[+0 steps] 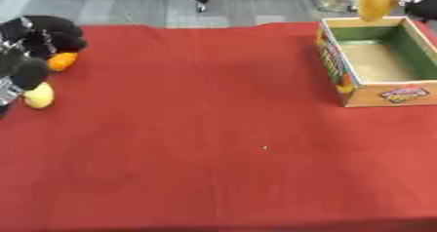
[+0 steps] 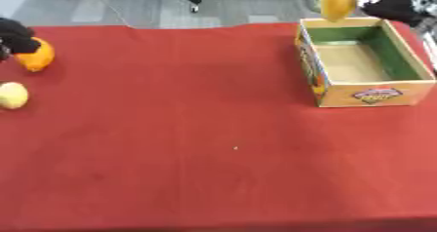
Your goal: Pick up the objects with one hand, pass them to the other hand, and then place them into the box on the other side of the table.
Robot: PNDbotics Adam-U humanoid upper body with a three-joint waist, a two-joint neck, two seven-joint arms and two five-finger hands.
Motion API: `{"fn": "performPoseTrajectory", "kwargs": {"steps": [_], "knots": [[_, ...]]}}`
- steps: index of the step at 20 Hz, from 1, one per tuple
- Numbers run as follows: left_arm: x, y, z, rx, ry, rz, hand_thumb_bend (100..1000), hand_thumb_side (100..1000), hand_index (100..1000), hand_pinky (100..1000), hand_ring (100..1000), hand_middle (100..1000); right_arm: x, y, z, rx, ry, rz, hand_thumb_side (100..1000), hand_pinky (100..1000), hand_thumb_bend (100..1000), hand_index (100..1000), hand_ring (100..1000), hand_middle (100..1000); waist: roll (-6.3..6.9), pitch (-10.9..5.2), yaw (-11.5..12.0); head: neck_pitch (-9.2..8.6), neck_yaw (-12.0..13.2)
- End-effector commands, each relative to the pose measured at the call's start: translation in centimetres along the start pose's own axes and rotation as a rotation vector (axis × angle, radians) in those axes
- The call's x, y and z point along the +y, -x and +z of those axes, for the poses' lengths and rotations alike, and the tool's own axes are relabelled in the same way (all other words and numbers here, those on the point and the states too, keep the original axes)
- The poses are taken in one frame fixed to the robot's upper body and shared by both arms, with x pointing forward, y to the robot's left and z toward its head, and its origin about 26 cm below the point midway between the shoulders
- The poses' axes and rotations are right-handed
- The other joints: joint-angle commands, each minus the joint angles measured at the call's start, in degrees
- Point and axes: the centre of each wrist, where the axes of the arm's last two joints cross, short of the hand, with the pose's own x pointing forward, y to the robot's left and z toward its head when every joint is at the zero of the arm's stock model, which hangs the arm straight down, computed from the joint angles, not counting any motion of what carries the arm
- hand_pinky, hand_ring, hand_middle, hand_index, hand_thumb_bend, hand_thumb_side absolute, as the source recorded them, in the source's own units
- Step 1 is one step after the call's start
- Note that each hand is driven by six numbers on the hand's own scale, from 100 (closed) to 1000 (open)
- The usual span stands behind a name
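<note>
While the right hand hangs at the far right corner, the scene reads from the near edge outward as follows.

Cloth: a red tablecloth [image 2: 213, 167] covers the whole table; the near half is bare but for a tiny pale speck [image 2: 236, 148], well apart from both hands.

Lemon: a pale yellow fruit [image 2: 12, 95] lies on the cloth at the left edge, just below the left hand and touching or nearly touching it in the left eye view.

Left hand: the black left hand [image 1: 34, 46] comes in from the left edge, fingers curled over the cloth; whether they grip anything cannot be told.

Orange: a small orange fruit [image 2: 36, 56] sits on the cloth, partly hidden by the left hand's fingers; whether it is held, merely touched or clear of them cannot be told.

Box: an open cardboard box [image 2: 372, 93] with a green inner wall and printed sides stands on the right side of the cloth, well apart from the left hand and just below the right hand.

Yellow thing: a long yellow-orange object [image 2: 335, 2] hangs upright above the box's far rim, at the left of the right hand.

Right hand: the dark right hand [image 2: 388, 4] is just beside the yellow thing and seems to grasp its top, though the fingers are blurred.
</note>
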Motion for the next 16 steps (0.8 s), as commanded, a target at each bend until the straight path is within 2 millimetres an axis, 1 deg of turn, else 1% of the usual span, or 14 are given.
{"fn": "performPoseTrajectory", "kwargs": {"steps": [1, 3, 5, 7, 9, 10, 11, 12, 13, 14, 15, 16], "knots": [[0.2, -0.6, 0.1, -0.023, -0.025, -0.014, 665, 592, 786, 850, 741, 703, -1.6, 2.5, 0.5, 0.111, 0.039, 0.045, 348, 762, 100, 449, 534, 362, -0.07, 0.4, 0.37, 0.22, -4.02], [0.1, -0.5, 0.1, -0.025, -0.032, -0.003, 664, 592, 785, 850, 741, 702, -1.2, 3.6, 0.9, 0.164, 0.04, 0.055, 336, 765, 100, 460, 538, 366, -0.15, 0.53, 0.78, 0.22, -5.77], [0.0, -0.4, 0.1, -0.03, -0.038, 0.007, 663, 591, 785, 849, 740, 701, -0.6, 4.5, 1.4, 0.205, 0.033, 0.066, 311, 769, 100, 486, 548, 378, -0.18, 0.66, 1.19, 0.22, -6.94], [-0.2, -0.4, 0.0, -0.034, -0.04, 0.017, 663, 592, 785, 849, 740, 701, 0.1, 5.2, 1.9, 0.24, 0.017, 0.087, 283, 771, 100, 532, 561, 396, -0.15, 0.77, 1.64, 0.22, -7.78], [-0.3, -0.4, 0.0, -0.036, -0.038, 0.023, 663, 593, 785, 849, 740, 701, 0.7, 5.8, 2.4, 0.274, -0.002, 0.119, 261, 774, 100, 597, 574, 418, -0.11, 0.83, 2.13, 0.22, -8.53], [-0.3, -0.3, 0.0, -0.037, -0.038, 0.025, 662, 594, 785, 849, 740, 701, 1.0, 6.0, 2.6, 0.289, -0.01, 0.134, 251, 777, 100, 664, 585, 437, -0.08, 0.84, 2.32, 0.22, -8.84], [-0.3, -0.3, 0.0, -0.036, -0.04, 0.026, 662, 594, 785, 849, 740, 701, 1.2, 6.3, 2.9, 0.306, -0.02, 0.147, 243, 778, 100, 696, 590, 444, -0.06, 0.83, 2.49, 0.22, -9.14], [-0.3, -0.3, 0.1, -0.035, -0.041, 0.028, 662, 594, 785, 849, 740, 701, 1.4, 6.5, 3.1, 0.318, -0.027, 0.159, 241, 779, 100, 703, 591, 445, -0.04, 0.82, 2.6, 0.22, -9.34], [-0.4, -0.2, 0.1, -0.032, -0.042, 0.029, 662, 596, 785, 850, 740, 701, 1.5, 6.7, 3.4, 0.332, -0.035, 0.174, 195, 783, 100, 771, 607, 467, -0.05, 0.8, 2.68, 0.22, -9.58], [-0.4, -0.2, 0.2, -0.029, -0.042, 0.03, 662, 597, 785, 850, 741, 701, 1.7, 6.9, 3.6, 0.345, -0.042, 0.189, 222, 785, 100, 807, 617, 483, -0.07, 0.77, 2.74, 0.22, -9.74], [-0.4, -0.1, 0.2, -0.025, -0.043, 0.032, 662, 597, 785, 850, 741, 701, 1.7, 7.1, 3.8, 0.359, -0.051, 0.208, 220, 788, 100, 842, 626, 496, -0.11, 0.74, 2.77, 0.22, -9.85], [-0.4, -0.1, 0.3, -0.022, -0.045, 0.033, 662, 598, 786, 850, 741, 701, 1.7, 7.2, 4.0, 0.371, -0.057, 0.223, 220, 789, 100, 858, 628, 499, -0.14, 0.7, 2.78, 0.22, -9.92]]}}
